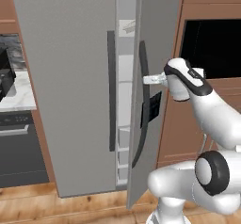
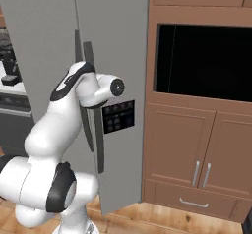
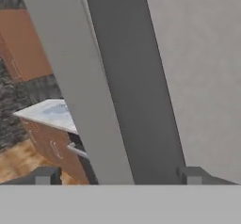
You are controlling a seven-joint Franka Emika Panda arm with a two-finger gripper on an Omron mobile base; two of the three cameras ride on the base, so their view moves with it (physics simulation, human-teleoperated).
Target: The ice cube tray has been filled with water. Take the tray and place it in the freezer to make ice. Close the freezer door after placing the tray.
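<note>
Nearby, wooden cabinets [image 2: 197, 144] beside the grey freezer [image 1: 70, 77], wood floor [image 1: 28, 204].

My arm [image 1: 212, 119] is white with dark joints. Freezer [image 1: 70, 77] doors are plain grey, handles [image 1: 111, 91] dark, shelves white. Cabinets [image 2: 197, 144] are brown wood; floor [image 1: 70, 204] light wood-grain; counter [image 1: 19, 93] marbled white.

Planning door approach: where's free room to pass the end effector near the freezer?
Free: the slot between the freezer left door and the ajar right door, white shelves behind it. Crowded: the end effector sits open against the right door's dark handle.
</note>
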